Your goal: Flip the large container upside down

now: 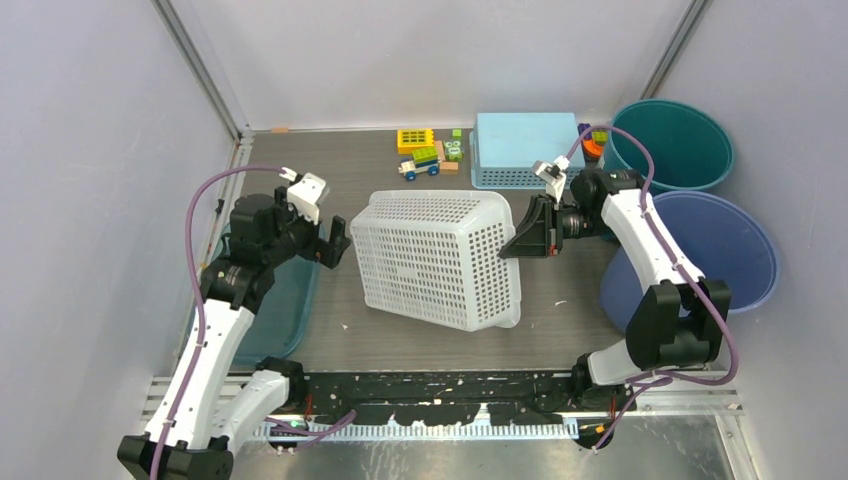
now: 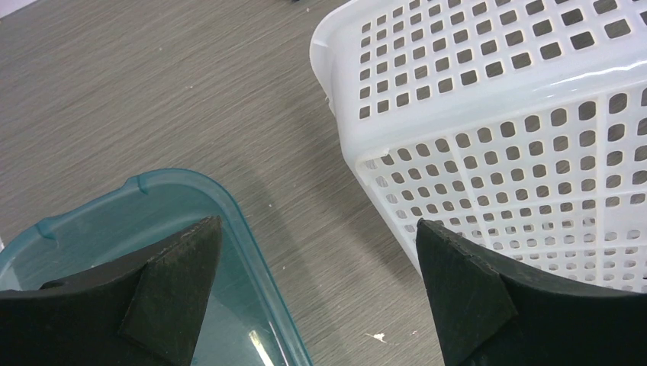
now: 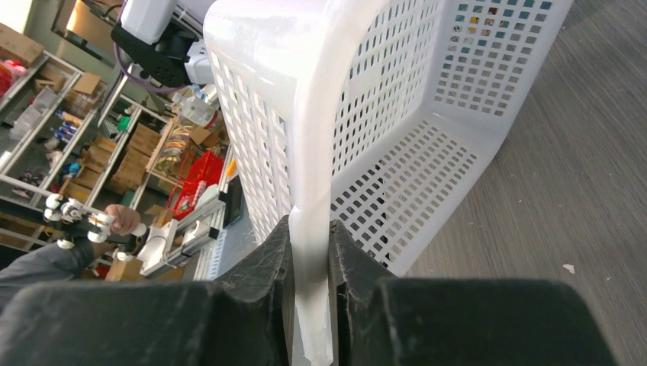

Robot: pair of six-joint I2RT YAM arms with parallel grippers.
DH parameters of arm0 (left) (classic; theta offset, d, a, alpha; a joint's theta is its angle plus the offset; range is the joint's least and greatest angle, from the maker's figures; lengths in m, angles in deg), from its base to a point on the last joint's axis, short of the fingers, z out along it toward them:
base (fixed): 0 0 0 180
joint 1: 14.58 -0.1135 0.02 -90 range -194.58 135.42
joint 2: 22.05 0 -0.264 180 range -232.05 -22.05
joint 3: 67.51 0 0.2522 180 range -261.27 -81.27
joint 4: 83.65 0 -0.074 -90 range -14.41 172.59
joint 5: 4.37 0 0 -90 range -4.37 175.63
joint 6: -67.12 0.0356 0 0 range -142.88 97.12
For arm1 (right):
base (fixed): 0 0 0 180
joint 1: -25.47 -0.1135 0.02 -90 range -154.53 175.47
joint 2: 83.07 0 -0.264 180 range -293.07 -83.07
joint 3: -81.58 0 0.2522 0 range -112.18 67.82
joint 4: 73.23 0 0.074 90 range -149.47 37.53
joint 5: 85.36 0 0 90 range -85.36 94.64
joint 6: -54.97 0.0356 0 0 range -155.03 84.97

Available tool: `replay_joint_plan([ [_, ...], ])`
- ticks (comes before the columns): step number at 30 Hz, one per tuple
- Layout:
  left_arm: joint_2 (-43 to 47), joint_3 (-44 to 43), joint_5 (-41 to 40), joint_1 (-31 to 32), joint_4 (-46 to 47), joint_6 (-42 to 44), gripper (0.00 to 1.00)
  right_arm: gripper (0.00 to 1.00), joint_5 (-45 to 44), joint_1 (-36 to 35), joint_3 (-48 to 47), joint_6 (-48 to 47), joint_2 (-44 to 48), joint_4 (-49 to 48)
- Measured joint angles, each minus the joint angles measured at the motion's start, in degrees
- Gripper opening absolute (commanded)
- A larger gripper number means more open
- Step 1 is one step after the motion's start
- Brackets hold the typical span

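The large container is a white perforated basket (image 1: 435, 258), tipped on its side in the middle of the table with its open mouth facing down and toward the back. My right gripper (image 1: 522, 240) is shut on the basket's rim (image 3: 311, 252), the white edge clamped between both fingers. My left gripper (image 1: 335, 242) is open and empty just left of the basket, not touching it; one finger (image 2: 179, 282) hangs over a teal tray, the other (image 2: 465, 290) is beside the basket wall.
A teal tray (image 1: 290, 300) lies at the left under my left arm. A light blue basket (image 1: 525, 145) and toy blocks (image 1: 425, 152) stand at the back. A teal bucket (image 1: 680, 140) and a blue bucket (image 1: 725, 250) stand at the right.
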Motion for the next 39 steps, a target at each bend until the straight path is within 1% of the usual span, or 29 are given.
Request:
replay_joint_plan([
  [3, -0.17, 0.02, 0.00, 0.00, 0.15, -0.02, 1.00, 0.01, -0.02, 0.52, -0.02, -0.74, -0.44, 1.51],
  [9, -0.50, 0.33, 0.00, -0.02, 0.42, -0.13, 1.00, 0.09, -0.07, 2.58, -0.39, -2.21, -2.27, 3.37],
  [17, -0.72, 0.46, 0.00, -0.04, 0.57, -0.20, 1.00, 0.06, -0.50, 6.51, -1.88, -6.71, -8.11, 5.05],
  [24, -1.09, 0.52, 0.04, -0.09, 0.72, -0.22, 1.00, 0.08, -2.27, 6.67, -1.97, -8.46, -8.15, 5.09],
  [27, -1.49, 0.52, 0.22, -0.09, 0.76, -0.22, 1.00, 0.11, -3.23, 6.34, -2.27, -8.85, -7.93, 5.18],
  [29, -1.86, 0.52, 0.42, -0.09, 0.76, -0.20, 1.00, 0.16, -3.58, 6.23, -2.60, -8.85, -7.93, 5.14],
  [31, -2.16, 0.52, 0.48, -0.09, 0.76, -0.22, 1.00, 0.24, -3.78, 6.19, -2.71, -8.85, -7.93, 5.14],
  [33, -2.56, 0.52, 0.66, -0.17, 0.76, -0.22, 1.00, 0.28, -3.93, 6.19, -2.71, -9.03, -7.93, 5.16],
  [35, -3.17, 0.50, 0.90, -0.24, 0.76, -0.22, 1.00, 0.30, -4.37, 6.19, -2.69, -9.75, -7.91, 5.18],
  [39, -5.81, -0.52, 2.19, -0.28, 0.70, -0.52, 1.00, 0.30, -5.86, 6.19, -2.25, -11.52, -7.19, 5.01],
])
